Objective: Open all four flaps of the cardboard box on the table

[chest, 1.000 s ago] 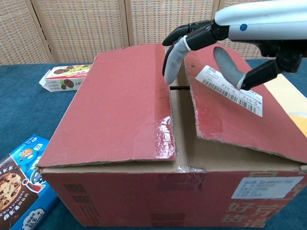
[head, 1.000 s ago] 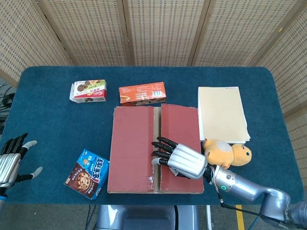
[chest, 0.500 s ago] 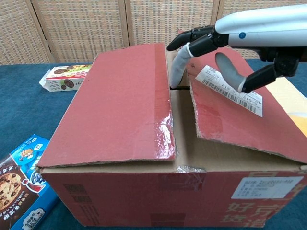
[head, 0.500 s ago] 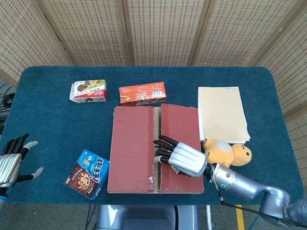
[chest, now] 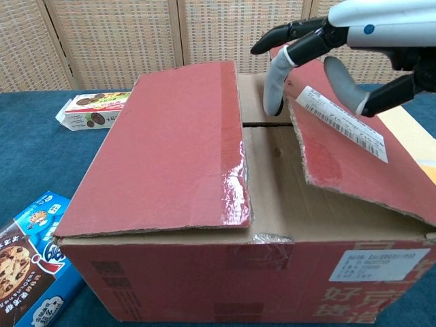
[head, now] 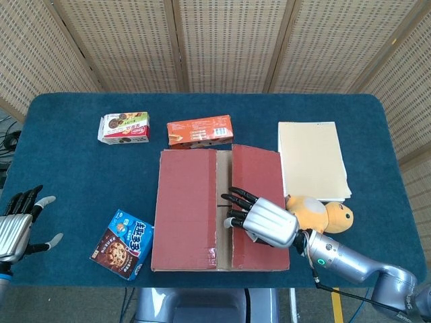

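Blue table (head: 67,134) holds the cardboard box (head: 188,215) in the middle. Your right hand (head: 264,221) grips its right flap (chest: 340,146), lifted up a little. Your left hand (head: 17,225) waits spread wide, holding nothing.

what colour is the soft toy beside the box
Orange-yellow with a paler belly; the soft toy shows best in the head view.

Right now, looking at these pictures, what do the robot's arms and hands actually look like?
The right hand has a ribbed silver metal back and black fingers, with a pale grey thumb visible in the chest view. Its arm is smooth silver tube with a small green light. The left hand matches: silver back, black fingers, pale thumb.
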Robot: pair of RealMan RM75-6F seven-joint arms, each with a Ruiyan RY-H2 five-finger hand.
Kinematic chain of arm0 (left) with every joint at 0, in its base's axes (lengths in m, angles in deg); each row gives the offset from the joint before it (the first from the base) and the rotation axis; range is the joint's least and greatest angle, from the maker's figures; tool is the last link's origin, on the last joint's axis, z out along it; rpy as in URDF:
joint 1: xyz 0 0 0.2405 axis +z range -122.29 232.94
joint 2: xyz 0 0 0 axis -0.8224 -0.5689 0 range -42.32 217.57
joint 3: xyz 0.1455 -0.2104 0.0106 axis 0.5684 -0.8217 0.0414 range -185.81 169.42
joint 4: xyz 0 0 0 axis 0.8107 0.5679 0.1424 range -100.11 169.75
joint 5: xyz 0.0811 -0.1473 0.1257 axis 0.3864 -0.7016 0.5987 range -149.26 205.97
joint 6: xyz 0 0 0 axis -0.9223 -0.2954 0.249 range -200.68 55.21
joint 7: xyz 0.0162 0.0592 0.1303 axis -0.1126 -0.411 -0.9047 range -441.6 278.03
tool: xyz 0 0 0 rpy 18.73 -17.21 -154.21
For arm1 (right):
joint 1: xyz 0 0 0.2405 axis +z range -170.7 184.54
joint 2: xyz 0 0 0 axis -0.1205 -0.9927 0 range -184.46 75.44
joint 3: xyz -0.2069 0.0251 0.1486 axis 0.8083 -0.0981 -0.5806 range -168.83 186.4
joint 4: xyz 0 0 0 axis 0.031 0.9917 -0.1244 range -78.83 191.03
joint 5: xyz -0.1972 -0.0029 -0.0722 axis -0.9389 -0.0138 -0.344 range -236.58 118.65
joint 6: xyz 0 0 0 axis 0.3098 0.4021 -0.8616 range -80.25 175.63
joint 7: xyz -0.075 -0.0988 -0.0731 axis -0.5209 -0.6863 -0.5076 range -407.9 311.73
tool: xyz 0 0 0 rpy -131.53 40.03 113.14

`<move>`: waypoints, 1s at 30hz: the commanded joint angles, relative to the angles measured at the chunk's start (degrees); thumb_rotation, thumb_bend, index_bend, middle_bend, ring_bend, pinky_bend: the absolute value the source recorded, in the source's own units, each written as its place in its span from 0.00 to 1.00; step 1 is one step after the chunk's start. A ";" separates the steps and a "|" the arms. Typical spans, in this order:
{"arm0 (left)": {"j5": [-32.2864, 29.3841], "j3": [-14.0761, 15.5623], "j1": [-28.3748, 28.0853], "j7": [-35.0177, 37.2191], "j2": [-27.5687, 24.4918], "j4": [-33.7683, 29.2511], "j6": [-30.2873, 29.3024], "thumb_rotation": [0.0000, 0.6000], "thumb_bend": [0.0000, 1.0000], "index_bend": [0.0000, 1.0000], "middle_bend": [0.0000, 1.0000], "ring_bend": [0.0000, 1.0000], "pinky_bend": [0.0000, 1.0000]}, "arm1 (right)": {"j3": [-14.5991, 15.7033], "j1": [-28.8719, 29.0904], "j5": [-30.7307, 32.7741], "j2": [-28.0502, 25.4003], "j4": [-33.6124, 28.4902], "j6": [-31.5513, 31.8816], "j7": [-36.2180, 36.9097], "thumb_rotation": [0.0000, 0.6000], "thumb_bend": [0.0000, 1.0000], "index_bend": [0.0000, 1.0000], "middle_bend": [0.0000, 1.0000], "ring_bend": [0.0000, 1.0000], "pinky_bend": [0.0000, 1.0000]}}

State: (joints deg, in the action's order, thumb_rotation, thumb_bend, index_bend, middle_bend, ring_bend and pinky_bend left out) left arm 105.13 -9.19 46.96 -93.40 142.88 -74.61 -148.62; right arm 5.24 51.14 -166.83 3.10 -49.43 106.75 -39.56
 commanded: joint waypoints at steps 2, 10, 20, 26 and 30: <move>0.35 -0.08 -0.14 -0.20 -0.08 -0.29 -0.15 0.78 0.25 0.17 0.00 0.00 0.00 | -0.05 -0.53 0.08 -1.59 -0.50 1.26 -0.43 1.00 1.00 0.35 0.41 0.02 0.00; 0.82 -0.24 -0.39 -0.68 -0.12 -0.79 -0.46 0.78 0.25 0.17 0.00 0.00 0.00 | -1.20 -1.81 1.23 -5.79 -1.45 4.30 -1.77 1.00 1.00 0.35 0.41 0.02 0.00; 1.15 -0.46 -0.90 -1.47 -0.11 -1.27 -0.47 0.78 0.25 0.17 0.00 0.00 0.00 | -2.38 -3.88 3.06 -10.37 -1.59 7.18 -2.60 1.00 1.00 0.36 0.41 0.03 0.00; 1.00 -0.52 -1.04 -1.94 -0.15 -1.47 -0.52 0.78 0.25 0.17 0.00 0.00 0.00 | -2.70 -4.85 4.27 -12.06 -0.92 7.66 -2.62 1.00 1.00 0.36 0.41 0.03 0.00; 0.87 -0.55 -1.15 -2.34 -0.19 -1.70 -0.52 0.79 0.25 0.17 0.00 0.00 0.00 | -2.88 -5.50 5.23 -13.01 -0.20 7.72 -2.52 1.00 1.00 0.36 0.41 0.03 0.00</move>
State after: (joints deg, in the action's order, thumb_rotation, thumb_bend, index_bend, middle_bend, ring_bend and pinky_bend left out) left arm 106.02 -9.74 45.82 -95.70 142.70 -76.29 -149.12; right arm 2.42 45.74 -161.70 -9.81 -49.73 114.46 -42.11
